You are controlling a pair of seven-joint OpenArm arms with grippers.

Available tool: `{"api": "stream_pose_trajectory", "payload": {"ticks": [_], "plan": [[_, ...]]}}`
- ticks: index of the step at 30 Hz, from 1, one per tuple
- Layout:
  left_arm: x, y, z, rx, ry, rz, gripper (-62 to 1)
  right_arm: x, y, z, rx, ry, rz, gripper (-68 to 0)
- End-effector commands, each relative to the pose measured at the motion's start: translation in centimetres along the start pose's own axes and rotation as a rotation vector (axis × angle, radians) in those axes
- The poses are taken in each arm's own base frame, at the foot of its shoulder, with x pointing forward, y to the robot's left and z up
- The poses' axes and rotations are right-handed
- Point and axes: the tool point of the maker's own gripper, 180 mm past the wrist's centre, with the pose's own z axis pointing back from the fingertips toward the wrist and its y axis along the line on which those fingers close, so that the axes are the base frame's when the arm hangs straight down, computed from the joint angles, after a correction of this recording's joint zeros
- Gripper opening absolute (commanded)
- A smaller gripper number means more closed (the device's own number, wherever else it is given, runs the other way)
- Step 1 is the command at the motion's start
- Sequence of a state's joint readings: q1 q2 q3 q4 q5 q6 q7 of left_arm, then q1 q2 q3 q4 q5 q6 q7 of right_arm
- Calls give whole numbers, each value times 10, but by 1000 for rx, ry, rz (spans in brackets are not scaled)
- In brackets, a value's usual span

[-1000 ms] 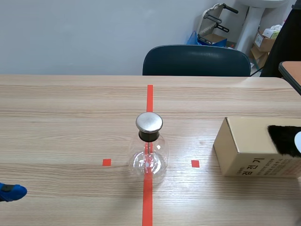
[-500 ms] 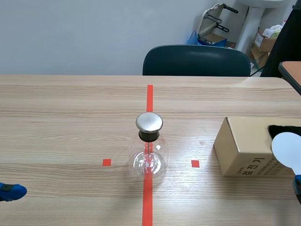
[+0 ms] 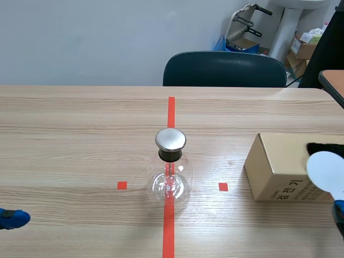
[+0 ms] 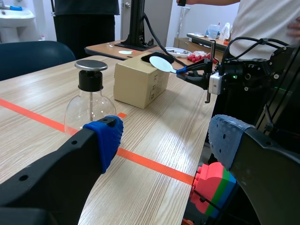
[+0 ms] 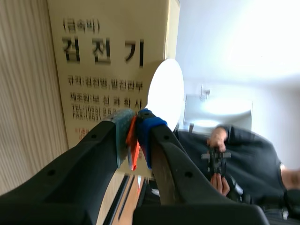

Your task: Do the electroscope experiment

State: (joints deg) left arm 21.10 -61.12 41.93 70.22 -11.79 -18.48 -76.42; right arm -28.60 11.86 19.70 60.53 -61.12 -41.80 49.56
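Your right gripper point(image 5: 133, 133) is closed on the thin orange-red handle of the white disc paddle point(image 5: 165, 93). Both blue pads pinch the handle with hardly any gap, and the round disc stands out ahead of the fingertips. In the scene view the disc shows at the table's near right, in front of the near right corner of the cardboard box point(image 3: 277, 164). The left wrist view shows it held off the table beside the box top, close to the black fur point(image 4: 162, 56) lying there. The electroscope point(image 3: 170, 166), a clear glass flask with a black neck and a round metal cap, stands upright on the long tape line point(image 3: 171, 110) at mid-table. It is to the left of the box and well apart from the disc. Your left gripper point(image 4: 166, 138) is spread wide with nothing between its fingers. It is held well above the table's near left, with the electroscope ahead of it. A dark chair point(image 3: 224, 69) is at the table's far side.
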Motion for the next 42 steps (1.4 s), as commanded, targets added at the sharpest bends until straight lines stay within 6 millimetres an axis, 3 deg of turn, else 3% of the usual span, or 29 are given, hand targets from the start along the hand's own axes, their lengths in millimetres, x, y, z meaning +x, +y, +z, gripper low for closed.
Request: {"api": "stream_pose_trajectory", "payload": {"ticks": [1, 3, 5, 10, 12, 14, 18, 20, 22, 25, 27, 29, 32, 34, 36, 40, 42], "plan": [[4, 1, -1, 2, -24, -1, -197, -22, -6, 0, -19, 113, 4, -655], [4, 1, -1, 2, -24, -1, -197, -40, -6, 3, -20, 218, 2, -656], [4, 1, -1, 2, -24, -1, -197, -42, -6, 3, -19, 225, 4, -656], [4, 1, -1, 2, -24, -1, -197, 12, -4, -1, -10, -72, 13, -656], [4, 1, -1, 2, -24, -1, -197, 16, -4, 0, -10, -97, 13, -656], [4, 1, -1, 2, -24, -1, -197, 3, -5, -1, -14, -24, 7, -656], [4, 1, -1, 2, -24, -1, -197, -41, -6, 4, -20, 225, 1, -656], [4, 1, -1, 2, -24, -1, -197, -47, -6, 5, -19, 255, 1, -656], [4, 1, -1, 2, -24, -1, -197, -33, -5, 2, -13, 179, 8, -655], [4, 1, -1, 2, -24, -1, -197, 2, -4, -1, -12, -18, 9, -656], [4, 1, -1, 2, -24, -1, -197, 9, -4, 0, -12, -53, 9, -656], [4, 1, -1, 2, -25, 0, -197, -3, -5, 0, -13, 10, 7, -656], [4, 1, -1, 2, -25, 0, -197, -37, -6, 3, -21, 200, -1, -655], [4, 1, -1, 2, -25, 0, -197, -47, -6, 5, -21, 249, 1, -656], [4, 1, -1, 2, -25, 0, -197, -36, -7, 3, -20, 184, 5, -656], [4, 1, -1, 2, -25, 0, -197, 6, -6, 0, -18, -45, 7, -656], [4, 1, -1, 2, -25, 0, -197, 5, -6, 0, -18, -39, 4, -655]]}}
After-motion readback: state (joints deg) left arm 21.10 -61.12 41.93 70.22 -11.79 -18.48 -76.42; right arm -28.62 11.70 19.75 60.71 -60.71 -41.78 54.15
